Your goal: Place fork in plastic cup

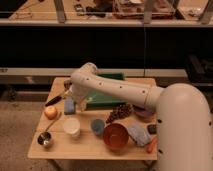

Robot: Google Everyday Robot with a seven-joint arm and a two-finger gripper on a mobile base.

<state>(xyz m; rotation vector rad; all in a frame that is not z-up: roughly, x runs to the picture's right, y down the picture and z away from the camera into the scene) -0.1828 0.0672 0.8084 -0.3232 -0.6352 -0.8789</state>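
Observation:
A white plastic cup [71,127] stands upright near the front left of the wooden table [90,150]. A dark-handled utensil [54,99], which may be the fork, lies at the table's left edge. My gripper [75,96] hangs from the bent white arm [115,89] over the left part of the table. It is just right of the utensil, above a blue sponge [69,106] and behind the cup. I cannot see anything held in it.
A green tray [107,95] lies at the back. An orange fruit [50,112], a small metal cup [45,140], a blue cup [98,126], a red bowl [116,136], a bunch of dark grapes, a purple bowl [142,113] and a grey cloth [139,134] crowd the table.

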